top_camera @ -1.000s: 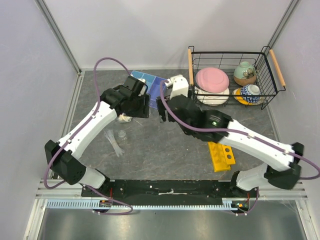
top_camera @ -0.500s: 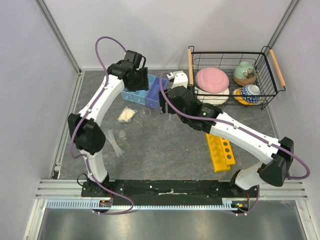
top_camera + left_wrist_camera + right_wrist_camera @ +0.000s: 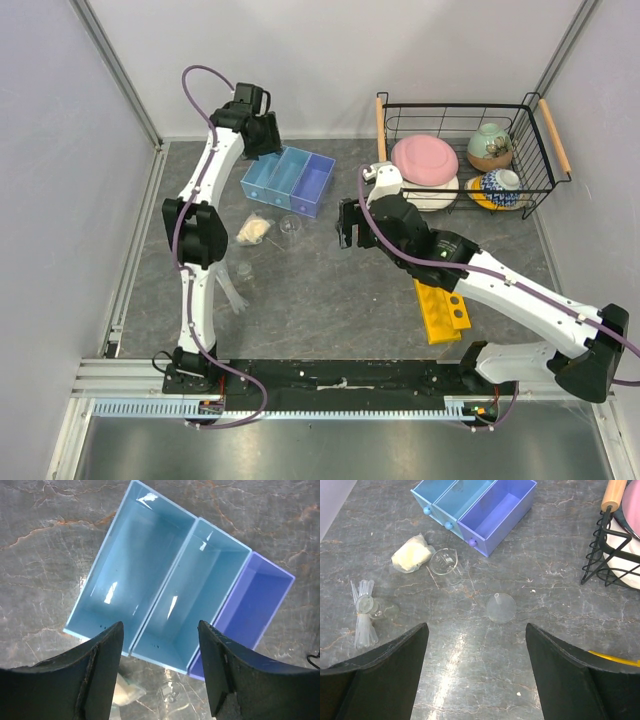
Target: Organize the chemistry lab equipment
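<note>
Shows the left arm stretched farther back than half a second ago, left hand [image 3: 160, 630] spread open and empty above the blue tray [image 3: 165, 587] at the desk's back. Shows the right arm withdrawn from the tray, right hand [image 3: 475, 630] open, empty, facing the funnel [image 3: 501, 608]. Beaker [image 3: 446, 563], cream lump [image 3: 411, 556] and test tubes [image 3: 364, 612] lying nearby.

The tray [image 3: 164, 586] has two light-blue compartments and one violet-blue, with matching round knobs. The desk [image 3: 330, 290] is grey marbled, veined in rust and white. The rack [image 3: 441, 310] is yellow and the lump [image 3: 411, 556] is cream. The test tubes [image 3: 362, 625], beaker [image 3: 445, 564] and funnel [image 3: 501, 608] are clear. The basket [image 3: 554, 135] is black wire with pale wooden handles, and the plate [image 3: 424, 158] is pink. The fingers [image 3: 97, 680] are black.
</note>
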Robot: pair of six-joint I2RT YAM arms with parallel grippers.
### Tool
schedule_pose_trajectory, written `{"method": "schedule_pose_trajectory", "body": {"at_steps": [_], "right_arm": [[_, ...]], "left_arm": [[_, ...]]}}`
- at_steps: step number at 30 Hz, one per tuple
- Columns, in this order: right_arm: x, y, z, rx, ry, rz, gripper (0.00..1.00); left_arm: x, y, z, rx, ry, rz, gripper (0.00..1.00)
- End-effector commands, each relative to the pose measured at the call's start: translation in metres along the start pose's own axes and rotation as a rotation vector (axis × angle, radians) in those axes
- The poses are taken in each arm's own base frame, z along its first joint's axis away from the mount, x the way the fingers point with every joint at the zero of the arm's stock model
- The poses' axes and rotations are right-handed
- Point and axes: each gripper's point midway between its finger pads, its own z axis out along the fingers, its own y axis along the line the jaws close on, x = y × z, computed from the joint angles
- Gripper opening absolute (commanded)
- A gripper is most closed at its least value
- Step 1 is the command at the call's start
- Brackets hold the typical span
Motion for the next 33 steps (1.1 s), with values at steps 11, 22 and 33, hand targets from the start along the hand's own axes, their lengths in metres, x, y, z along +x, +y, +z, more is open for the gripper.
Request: {"method": "schedule_pose_trajectory", "body": {"at_steps": [11,22,33], "right_arm": [[0.004,0.014,0.011,-0.061,0.004,-0.022,0.86],[0.015,0.017,0.008,-0.09,0.026,0.009,0.86],[0.035,0.015,0.002,-0.088,0.052,0.03,0.84]], "left_arm": [[0.033,0.001,0.058,0.044,0.085,0.114,0.68],[0.084,0.022,0.074,-0.006,0.211,0.146,0.57],[0.141,0.043,0.048,-0.044,0.311,0.117,0.28]]}}
